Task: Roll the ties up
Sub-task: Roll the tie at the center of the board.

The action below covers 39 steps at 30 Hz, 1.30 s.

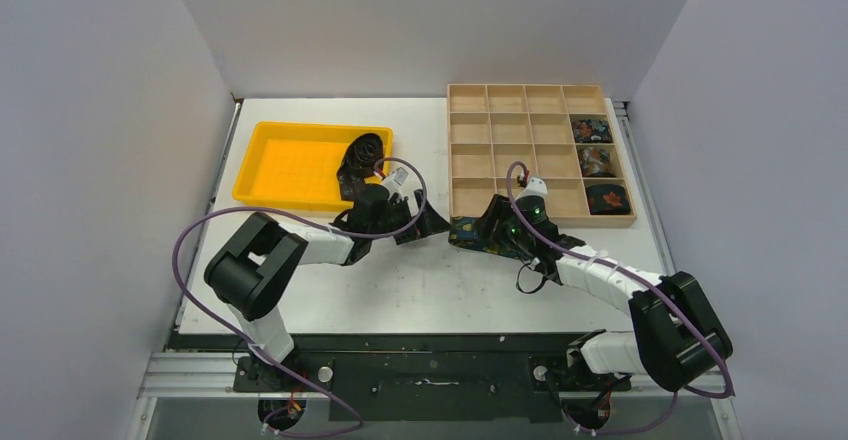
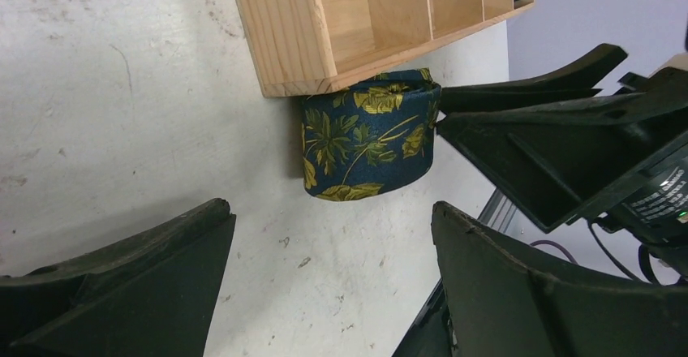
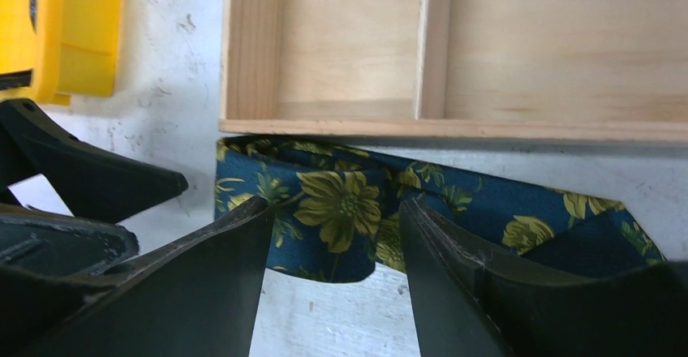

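A navy tie (image 1: 463,231) with yellow flowers lies partly folded on the table against the near left corner of the wooden box (image 1: 500,150). It shows in the left wrist view (image 2: 369,142) and the right wrist view (image 3: 341,199). My left gripper (image 1: 425,225) is open and empty just left of it, its jaws wide apart over bare table (image 2: 331,211). My right gripper (image 1: 484,228) is open, its fingertips over the tie's near edge (image 3: 335,207). A dark tie (image 1: 362,158) lies bunched in the yellow tray (image 1: 290,165).
Three rolled ties (image 1: 596,161) fill the near three compartments of the right column of the wooden box; the other compartments are bare. The yellow tray sits at the back left. The two grippers face each other closely, with the left gripper's fingers (image 3: 81,178) showing in the right wrist view.
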Each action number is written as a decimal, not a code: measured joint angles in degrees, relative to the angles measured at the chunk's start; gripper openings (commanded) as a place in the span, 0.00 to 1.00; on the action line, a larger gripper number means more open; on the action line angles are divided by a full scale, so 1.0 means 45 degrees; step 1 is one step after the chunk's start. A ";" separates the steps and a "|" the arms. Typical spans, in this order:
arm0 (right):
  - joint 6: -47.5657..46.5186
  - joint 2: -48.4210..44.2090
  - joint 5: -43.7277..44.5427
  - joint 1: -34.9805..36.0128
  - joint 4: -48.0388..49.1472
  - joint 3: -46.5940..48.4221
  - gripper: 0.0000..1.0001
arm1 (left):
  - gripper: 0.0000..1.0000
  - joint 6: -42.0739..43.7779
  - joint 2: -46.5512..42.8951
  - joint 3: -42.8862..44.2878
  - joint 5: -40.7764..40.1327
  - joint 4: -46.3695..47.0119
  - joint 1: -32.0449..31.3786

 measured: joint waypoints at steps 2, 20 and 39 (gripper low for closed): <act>0.0019 0.0024 -0.0005 -0.0005 -0.0005 -0.0223 0.58 | 0.90 0.0044 0.0204 0.0189 0.0097 0.0010 -0.0005; 0.0505 0.0364 -0.0612 -0.0869 0.0612 -0.1107 0.50 | 0.88 0.0291 0.1661 0.1360 0.0889 0.0180 -0.0452; 0.0695 0.0359 -0.1146 -0.1253 0.1700 -0.1880 0.49 | 0.85 0.0588 0.2841 0.2973 0.0738 -0.0612 -0.1044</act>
